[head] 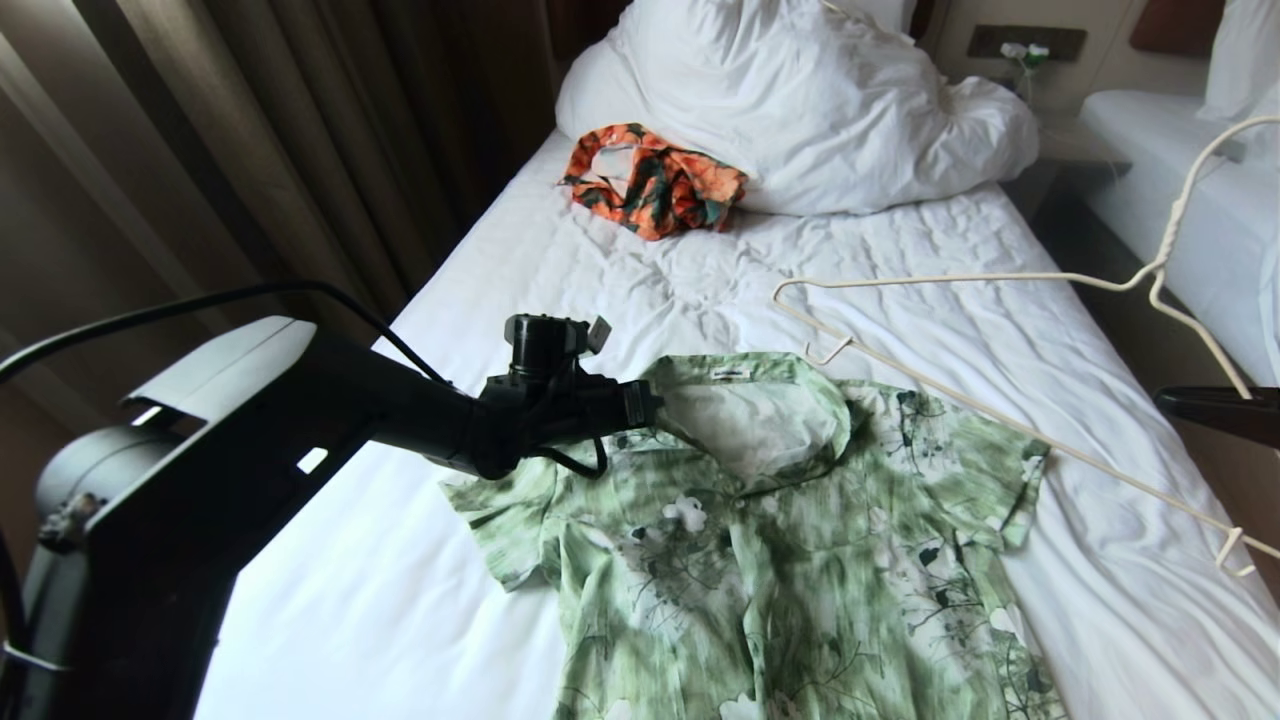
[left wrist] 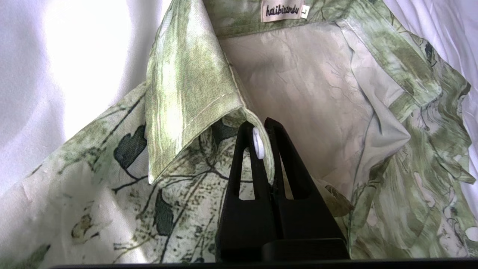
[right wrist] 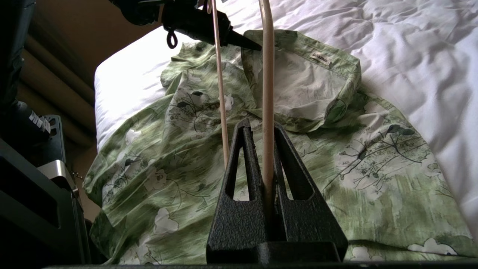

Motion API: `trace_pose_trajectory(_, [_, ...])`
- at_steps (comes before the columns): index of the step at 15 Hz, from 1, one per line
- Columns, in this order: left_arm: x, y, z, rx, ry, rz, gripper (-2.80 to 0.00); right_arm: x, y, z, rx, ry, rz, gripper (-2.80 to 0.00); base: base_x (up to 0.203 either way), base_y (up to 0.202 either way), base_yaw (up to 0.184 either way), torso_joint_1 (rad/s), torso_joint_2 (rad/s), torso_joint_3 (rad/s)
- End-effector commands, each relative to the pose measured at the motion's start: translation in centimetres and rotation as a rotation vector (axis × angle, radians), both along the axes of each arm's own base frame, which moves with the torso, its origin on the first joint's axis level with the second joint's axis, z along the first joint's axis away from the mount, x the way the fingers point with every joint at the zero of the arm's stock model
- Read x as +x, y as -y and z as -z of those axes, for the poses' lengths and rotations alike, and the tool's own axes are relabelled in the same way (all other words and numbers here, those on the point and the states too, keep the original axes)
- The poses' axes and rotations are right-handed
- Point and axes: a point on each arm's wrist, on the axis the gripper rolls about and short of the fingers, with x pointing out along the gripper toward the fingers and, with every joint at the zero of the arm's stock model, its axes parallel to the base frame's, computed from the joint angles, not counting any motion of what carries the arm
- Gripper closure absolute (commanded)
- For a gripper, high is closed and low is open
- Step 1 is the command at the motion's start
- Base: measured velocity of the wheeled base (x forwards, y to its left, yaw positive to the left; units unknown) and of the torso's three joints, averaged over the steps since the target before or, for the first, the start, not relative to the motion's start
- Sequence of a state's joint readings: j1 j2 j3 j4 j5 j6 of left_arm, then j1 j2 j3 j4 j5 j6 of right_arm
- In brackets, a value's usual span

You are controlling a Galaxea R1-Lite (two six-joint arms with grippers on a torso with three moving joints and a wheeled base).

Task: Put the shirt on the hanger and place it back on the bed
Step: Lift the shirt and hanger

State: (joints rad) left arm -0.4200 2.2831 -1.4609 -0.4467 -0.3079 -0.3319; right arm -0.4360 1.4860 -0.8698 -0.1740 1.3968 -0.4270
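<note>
The pale green floral shirt (head: 800,560) lies flat, front up, on the bed (head: 620,290) with its collar spread. My left gripper (head: 648,405) reaches in from the left and is shut on the shirt's front edge right below the collar. In the left wrist view the left gripper (left wrist: 259,126) pinches the fabric (left wrist: 186,74) together with a white button (left wrist: 258,142). The cream wire hanger (head: 950,277) hangs tilted above the shirt's right shoulder. My right gripper (head: 1175,402), at the right edge, is shut on it. The right gripper (right wrist: 263,125) clamps one wire of the hanger (right wrist: 267,74) above the shirt (right wrist: 373,168).
An orange-and-dark-green floral garment (head: 655,180) lies crumpled by the white pillow and duvet (head: 800,100) at the head of the bed. Brown curtains (head: 250,150) hang along the left. A second white bed (head: 1190,210) stands to the right across a narrow gap.
</note>
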Motion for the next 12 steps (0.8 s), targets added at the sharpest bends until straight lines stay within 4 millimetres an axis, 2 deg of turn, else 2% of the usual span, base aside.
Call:
trace_pose_trajectory(1, [-0.9, -0.3, -2.2, -0.016, 0.021, 0.002, 0.0, 1.7, -0.6, 0.9, -0.007, -0.039, -0.009, 0.0, 0.0, 0.0, 0.0, 0.0, 0.0, 0.0])
trace_pose_trajectory(4, [-3.6, -1.4, -6.2, -0.045, 0.049, -0.001, 0.0, 4.3, -2.7, 2.2, -0.042, -0.082, -0.031, 0.0, 0.0, 0.0, 0.0, 0.0, 0.0, 0.0])
trace_pose_trajectory(6, [-6.0, -2.1, -8.2, -0.052, 0.06, 0.008, 0.0, 6.3, -4.5, 3.2, -0.073, -0.065, -0.059, 0.0, 0.0, 0.0, 0.0, 0.0, 0.0, 0.0])
trace_pose_trajectory(8, [-8.0, -1.5, -8.8, -0.038, 0.03, 0.041, 0.0, 7.5, -6.4, 3.9, -0.094, -0.048, -0.098, 0.0, 0.0, 0.0, 0.0, 0.0, 0.0, 0.0])
trace_pose_trajectory(10, [-8.5, -0.7, -8.8, -0.024, 0.032, 0.032, 0.0, 8.6, -8.0, 4.0, -0.137, -0.036, -0.071, 0.0, 0.0, 0.0, 0.0, 0.0, 0.0, 0.0])
trace_pose_trajectory(12, [-9.2, -0.1, -9.4, -0.026, 0.048, 0.04, 0.0, 9.7, -8.8, 4.1, -0.156, -0.031, -0.056, 0.0, 0.0, 0.0, 0.0, 0.0, 0.0, 0.0])
